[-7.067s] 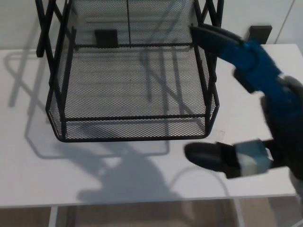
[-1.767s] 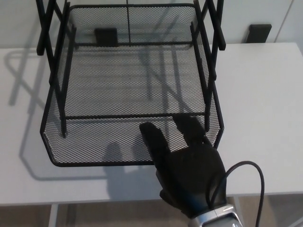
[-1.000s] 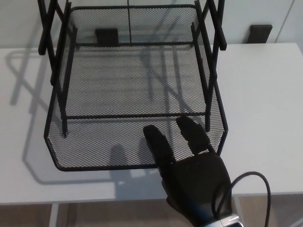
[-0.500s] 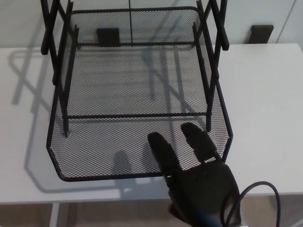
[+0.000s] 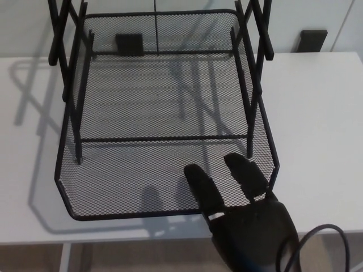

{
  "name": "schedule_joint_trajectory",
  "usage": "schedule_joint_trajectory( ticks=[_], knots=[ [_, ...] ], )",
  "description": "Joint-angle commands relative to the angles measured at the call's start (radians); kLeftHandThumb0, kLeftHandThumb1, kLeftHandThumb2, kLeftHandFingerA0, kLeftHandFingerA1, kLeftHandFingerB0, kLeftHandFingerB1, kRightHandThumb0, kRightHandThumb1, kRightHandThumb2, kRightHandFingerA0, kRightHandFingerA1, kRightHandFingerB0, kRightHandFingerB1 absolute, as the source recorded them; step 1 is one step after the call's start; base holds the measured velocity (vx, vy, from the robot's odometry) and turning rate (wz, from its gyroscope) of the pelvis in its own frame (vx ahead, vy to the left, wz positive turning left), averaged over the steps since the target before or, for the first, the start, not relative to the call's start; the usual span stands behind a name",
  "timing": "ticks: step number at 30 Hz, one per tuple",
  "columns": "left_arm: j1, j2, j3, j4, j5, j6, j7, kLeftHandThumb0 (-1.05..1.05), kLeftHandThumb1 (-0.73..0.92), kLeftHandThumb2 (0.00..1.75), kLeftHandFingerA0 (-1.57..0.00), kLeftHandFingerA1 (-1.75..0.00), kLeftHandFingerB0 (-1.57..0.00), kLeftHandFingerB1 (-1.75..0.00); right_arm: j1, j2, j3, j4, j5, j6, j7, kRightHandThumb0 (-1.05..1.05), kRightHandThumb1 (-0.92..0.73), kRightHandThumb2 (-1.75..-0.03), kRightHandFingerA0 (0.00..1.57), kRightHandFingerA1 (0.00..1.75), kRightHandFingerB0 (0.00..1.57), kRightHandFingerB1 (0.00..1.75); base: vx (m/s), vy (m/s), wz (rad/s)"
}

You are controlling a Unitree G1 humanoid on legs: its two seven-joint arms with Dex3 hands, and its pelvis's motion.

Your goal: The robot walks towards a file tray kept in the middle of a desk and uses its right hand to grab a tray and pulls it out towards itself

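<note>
Black three-fingered right hand (image 5: 249,218) is hooking its two thick fingers (image 5: 202,188) over the front rim of the black wire-mesh tray (image 5: 164,164), gripping that rim; thumb hidden. Tray is lying directly ahead of the hand, sticking out of the black metal rack frame (image 5: 254,34) toward the robot, on the smooth white desk (image 5: 317,130). Left hand isn't showing.

the right hand (image 5: 249,224) is cut off below, and the rack (image 5: 249,34) above.
</note>
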State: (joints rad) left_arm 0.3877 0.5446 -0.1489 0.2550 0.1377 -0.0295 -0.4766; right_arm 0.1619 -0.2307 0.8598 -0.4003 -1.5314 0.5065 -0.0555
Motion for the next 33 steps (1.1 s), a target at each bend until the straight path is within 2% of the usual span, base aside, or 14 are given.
schedule_joint_trajectory(
  ticks=[1,2,9,10,12,13,17,18,19,23,24,27,28,33],
  knots=[
    [0.015,0.04,0.001,-0.012,0.018,-0.023,-0.019,-0.49,0.6,0.58,-0.54,-0.37,-0.31,-0.32,0.351,0.008,0.271,-0.204,-0.071,-0.049,-0.024,-0.72,-0.5,-0.55,0.02,0.52,0.12,0.41,0.0,0.0,0.0],
    [0.016,0.044,0.0,-0.015,0.023,-0.032,-0.018,-0.51,0.61,0.59,-0.55,-0.38,-0.31,-0.32,0.362,0.003,0.291,-0.25,-0.073,-0.068,-0.013,-0.78,-0.46,-0.82,0.02,0.48,0.07,0.47,0.0,0.0,0.0],
    [0.008,0.025,0.007,0.007,-0.008,-0.02,-0.034,-0.49,0.59,0.58,-0.55,-0.39,-0.28,-0.31,0.426,-0.031,0.363,-0.483,-0.018,-0.186,0.036,-0.75,-0.43,-0.82,0.04,0.5,0.07,0.5,0.0,0.0,0.0],
    [0.014,0.024,0.017,0.014,-0.033,-0.041,-0.051,-0.5,0.59,0.58,-0.54,-0.39,-0.28,-0.32,0.436,-0.043,0.376,-0.536,-0.003,-0.223,0.028,-0.39,-0.15,-0.84,0.05,0.56,0.0,0.52,0.0,0.0,0.0],
    [0.03,0.037,0.017,-0.012,-0.022,-0.041,-0.047,-0.51,0.59,0.58,-0.54,-0.38,-0.28,-0.31,0.445,-0.052,0.386,-0.576,-0.008,-0.261,0.009,-0.4,-0.15,-0.84,0.04,0.56,0.0,0.52,0.0,0.0,0.0],
    [0.033,0.038,0.019,-0.015,-0.023,-0.041,-0.047,-0.51,0.59,0.58,-0.54,-0.38,-0.29,-0.32,0.45,-0.055,0.386,-0.586,-0.013,-0.272,0.006,-0.89,-0.57,-0.6,0.05,0.6,0.09,0.47,0.0,0.0,0.0],
    [0.039,0.044,0.021,-0.013,-0.024,-0.047,-0.055,-0.51,0.59,0.58,-0.53,-0.38,-0.28,-0.31,0.398,-0.066,0.373,-0.647,0.006,-0.333,-0.088,-0.93,-0.7,-0.62,0.08,0.67,0.1,0.51,0.0,0.0,0.0],
    [0.028,0.042,0.012,0.005,-0.01,-0.052,-0.048,-0.52,0.59,0.58,-0.52,-0.38,-0.29,-0.32,0.379,-0.059,0.366,-0.647,0.027,-0.344,-0.111,-0.96,-0.54,-0.86,0.1,0.65,0.13,0.55,0.0,0.0,0.0],
    [0.025,0.041,0.008,0.012,-0.004,-0.055,-0.045,-0.52,0.59,0.58,-0.52,-0.38,-0.29,-0.32,0.372,-0.057,0.364,-0.647,0.035,-0.348,-0.119,-0.96,-0.54,-0.86,0.1,0.65,0.13,0.55,0.0,0.0,0.0],
    [0.028,0.034,0.008,0.0,-0.003,-0.037,-0.04,-0.51,0.58,0.58,-0.53,-0.38,-0.29,-0.31,0.321,-0.021,0.316,-0.647,0.13,-0.373,-0.101,-0.95,-0.49,-0.81,0.12,0.72,0.11,0.58,0.0,0.0,0.0],
    [0.024,0.031,0.006,0.008,-0.001,-0.038,-0.037,-0.52,0.59,0.58,-0.55,-0.39,-0.29,-0.32,0.315,-0.007,0.299,-0.647,0.169,-0.384,-0.087,-0.89,-0.6,-0.59,0.08,0.78,0.13,0.6,0.0,0.0,0.0],
    [0.024,0.024,0.006,0.003,-0.001,-0.023,-0.033,-0.49,0.59,0.58,-0.55,-0.39,-0.28,-0.31,0.312,-0.001,0.25,-0.647,0.278,-0.414,-0.062,-0.71,-0.44,-0.81,0.09,0.69,0.12,0.6,0.0,0.0,0.0],
    [0.025,0.023,0.003,-0.002,0.004,-0.022,-0.03,-0.49,0.59,0.58,-0.56,-0.39,-0.28,-0.31,0.314,-0.006,0.232,-0.647,0.302,-0.427,-0.066,-0.73,-0.58,-0.57,0.04,0.8,0.13,0.62,0.0,0.0,0.0],
    [0.023,0.024,-0.004,-0.01,0.015,0.001,-0.027,-0.47,0.59,0.58,-0.55,-0.39,-0.28,-0.31,0.273,-0.032,0.124,-0.647,0.384,-0.509,-0.155,-0.67,-0.64,-0.59,0.15,0.76,0.17,0.59,0.0,0.0,0.0]
  ],
)
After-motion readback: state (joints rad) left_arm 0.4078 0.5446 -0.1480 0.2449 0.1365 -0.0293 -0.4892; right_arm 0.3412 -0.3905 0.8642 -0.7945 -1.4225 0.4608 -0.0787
